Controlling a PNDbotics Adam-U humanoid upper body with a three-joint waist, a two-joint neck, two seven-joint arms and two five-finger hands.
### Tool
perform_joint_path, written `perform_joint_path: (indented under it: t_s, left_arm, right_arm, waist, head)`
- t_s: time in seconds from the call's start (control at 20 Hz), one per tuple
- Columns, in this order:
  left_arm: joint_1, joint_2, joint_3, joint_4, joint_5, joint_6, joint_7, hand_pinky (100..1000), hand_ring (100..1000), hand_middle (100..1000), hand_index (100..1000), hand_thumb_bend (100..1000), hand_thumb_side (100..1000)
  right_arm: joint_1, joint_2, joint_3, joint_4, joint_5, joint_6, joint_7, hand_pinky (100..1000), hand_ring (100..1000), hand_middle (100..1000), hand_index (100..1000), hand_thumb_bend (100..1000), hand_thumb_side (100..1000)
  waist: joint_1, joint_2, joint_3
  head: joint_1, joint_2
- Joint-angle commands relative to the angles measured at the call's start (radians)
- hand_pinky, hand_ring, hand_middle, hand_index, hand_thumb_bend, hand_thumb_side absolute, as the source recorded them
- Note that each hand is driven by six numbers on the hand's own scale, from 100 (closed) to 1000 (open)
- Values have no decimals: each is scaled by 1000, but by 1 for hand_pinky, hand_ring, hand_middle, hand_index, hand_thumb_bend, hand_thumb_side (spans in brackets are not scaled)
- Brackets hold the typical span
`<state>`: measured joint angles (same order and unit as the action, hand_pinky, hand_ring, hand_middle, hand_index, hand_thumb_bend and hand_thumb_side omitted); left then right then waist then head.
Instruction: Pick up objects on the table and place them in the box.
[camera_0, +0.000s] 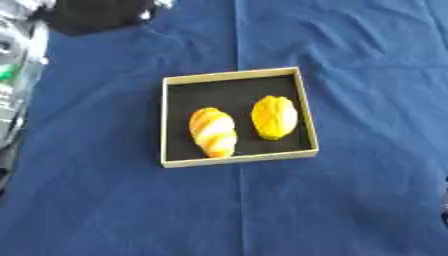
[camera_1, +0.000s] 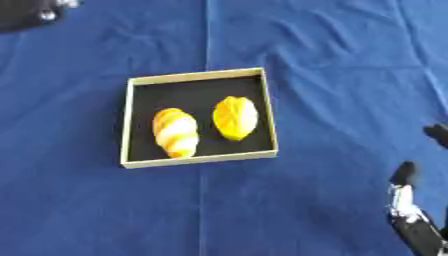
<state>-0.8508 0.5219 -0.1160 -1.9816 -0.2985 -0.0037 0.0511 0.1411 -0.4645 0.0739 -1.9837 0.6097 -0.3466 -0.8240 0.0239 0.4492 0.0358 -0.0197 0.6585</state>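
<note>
Right eye view has both pastries, striped roll (camera_1: 175, 132) and yellow bun (camera_1: 235, 118), side by side inside the box (camera_1: 197, 160). My right hand (camera_1: 405, 192) sits relaxed, holding nothing, below-right of the box; can't see the left. I'd just back off slowly without nudging it.

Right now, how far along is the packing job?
Looks finished: the striped orange bread roll and the yellow ridged pastry both lie inside the shallow beige box. Nothing is in hand; the right hand holds nothing. No loose objects show on the blue cloth.
</note>
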Motion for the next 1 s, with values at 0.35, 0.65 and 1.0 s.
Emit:
perform_joint_path:
  t_s: [0.35,0.65,1.0]
  left_arm:
    - [169,40,166,-18,90,-315,450,867,910,739,804,100,613]
    - [282,-4,193,-18,86,-326,513,857,930,738,792,100,614]
    - [301,-27,188,-18,105,-306,486,856,935,740,788,100,616]
  right_arm:
    - [-58,0,-43,-16,19,-84,-81,797,936,728,864,100,619]
    - [-102,-16,-73,-16,-29,-140,-83,797,932,731,865,100,610]
    - [-149,-55,-112,-16,-121,-180,-59,797,927,736,868,100,599]
  waist:
    - [-20,-13,9]
    - [-31,-24,24]
    - [-48,-45,49]
  head:
    - [4,-20]
    - [7,-17]
    - [18,-11]
